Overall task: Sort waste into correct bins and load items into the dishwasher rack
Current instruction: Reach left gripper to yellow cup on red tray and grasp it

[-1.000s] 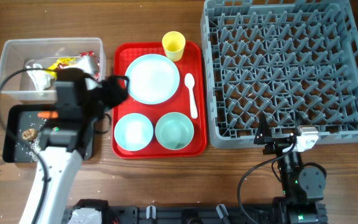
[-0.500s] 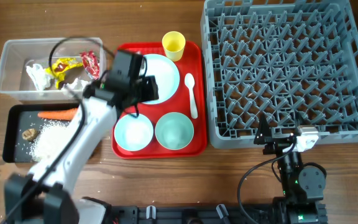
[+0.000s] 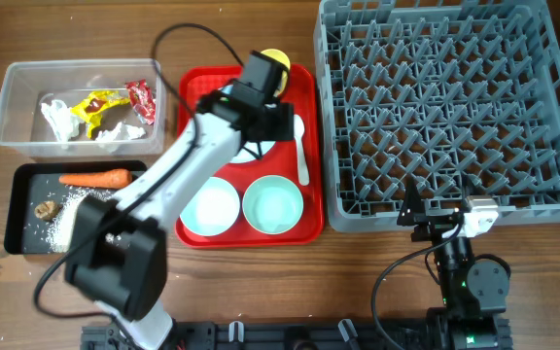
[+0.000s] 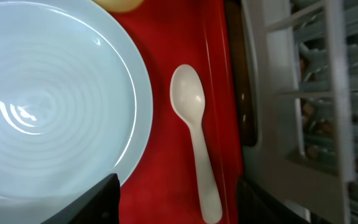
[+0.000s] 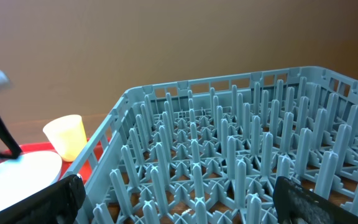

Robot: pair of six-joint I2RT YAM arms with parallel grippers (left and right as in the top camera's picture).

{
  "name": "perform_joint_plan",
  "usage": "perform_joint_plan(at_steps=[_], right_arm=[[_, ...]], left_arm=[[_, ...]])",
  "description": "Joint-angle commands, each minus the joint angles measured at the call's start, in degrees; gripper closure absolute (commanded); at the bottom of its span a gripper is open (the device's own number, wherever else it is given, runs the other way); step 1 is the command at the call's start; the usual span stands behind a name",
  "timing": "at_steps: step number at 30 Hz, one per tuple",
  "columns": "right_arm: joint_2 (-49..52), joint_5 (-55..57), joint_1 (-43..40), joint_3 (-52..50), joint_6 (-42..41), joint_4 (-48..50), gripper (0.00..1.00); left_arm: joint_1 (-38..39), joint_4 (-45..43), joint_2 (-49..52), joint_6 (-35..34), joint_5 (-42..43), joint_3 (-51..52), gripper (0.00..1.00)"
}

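My left gripper (image 3: 278,124) hangs open over the red tray's right side. In the left wrist view the left gripper (image 4: 182,205) has the white spoon's (image 4: 194,124) handle lying between its fingers, untouched, with the pale blue plate (image 4: 42,99) to the left. The arm hides much of the plate and part of the yellow cup (image 3: 275,60). The spoon (image 3: 300,151) and two bowls (image 3: 209,207) (image 3: 273,204) rest on the tray. The grey rack (image 3: 445,107) stands at the right. My right gripper (image 5: 188,208) is open and holds nothing at the rack's (image 5: 229,155) front edge.
The clear tub (image 3: 8,107) holds yellow (image 3: 100,100) and red (image 3: 141,97) wrappers and tissue (image 3: 56,117). The black tray (image 3: 17,185) holds a carrot (image 3: 95,178), rice (image 3: 66,222) and a brown lump (image 3: 47,207). The red tray (image 3: 191,87) sits between the bins and the rack.
My left arm has swung from over the bins to the right, across the red tray, and now hovers by the plate and spoon. The right arm has not moved.
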State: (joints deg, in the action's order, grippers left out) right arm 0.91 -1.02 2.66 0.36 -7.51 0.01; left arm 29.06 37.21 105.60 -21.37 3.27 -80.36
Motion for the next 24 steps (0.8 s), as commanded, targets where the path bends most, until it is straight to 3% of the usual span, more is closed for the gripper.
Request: perform_joint_plan(at_steps=[1,9,24], right_arm=[[-0.1,0.6,0.1,-0.1,-0.4,0.3,0.0],[-0.1,0.6,0.1,-0.1,-0.4,0.3,0.0],[-0.1,0.6,0.1,-0.1,-0.4,0.3,0.0]], left_arm=[[0.9,-2.5,4.9,-0.3,-0.2,-0.8,0.4],[1.2,-9.0,7.9,-0.3,-0.1,-0.8,0.39],[4.4,-9.2,7.9,-0.3,-2.1,-0.5,0.39]])
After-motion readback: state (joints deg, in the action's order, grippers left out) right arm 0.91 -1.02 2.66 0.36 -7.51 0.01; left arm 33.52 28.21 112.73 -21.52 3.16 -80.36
